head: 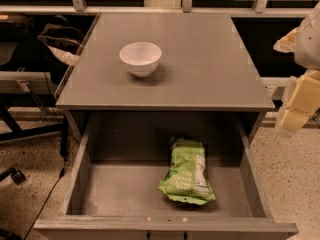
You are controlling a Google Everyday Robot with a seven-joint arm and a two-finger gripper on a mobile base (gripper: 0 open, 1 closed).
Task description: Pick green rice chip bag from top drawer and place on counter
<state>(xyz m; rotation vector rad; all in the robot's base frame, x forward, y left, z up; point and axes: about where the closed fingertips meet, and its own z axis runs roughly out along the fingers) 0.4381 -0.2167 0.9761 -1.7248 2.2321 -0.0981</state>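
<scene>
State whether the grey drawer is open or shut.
Open: the wide grey wooden drawer is pulled out, the crinkly light-green snack bag lying on its floor. The claw is far right, outside it.

Camera high, front, looking down; jaws at right edge.

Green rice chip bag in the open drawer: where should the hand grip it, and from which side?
Probably from above: the green rice chip bag lies flat on the top drawer floor, walls around it. Pinch across its puffy middle, the narrow way. The hand is at the right, outside the drawer.
</scene>
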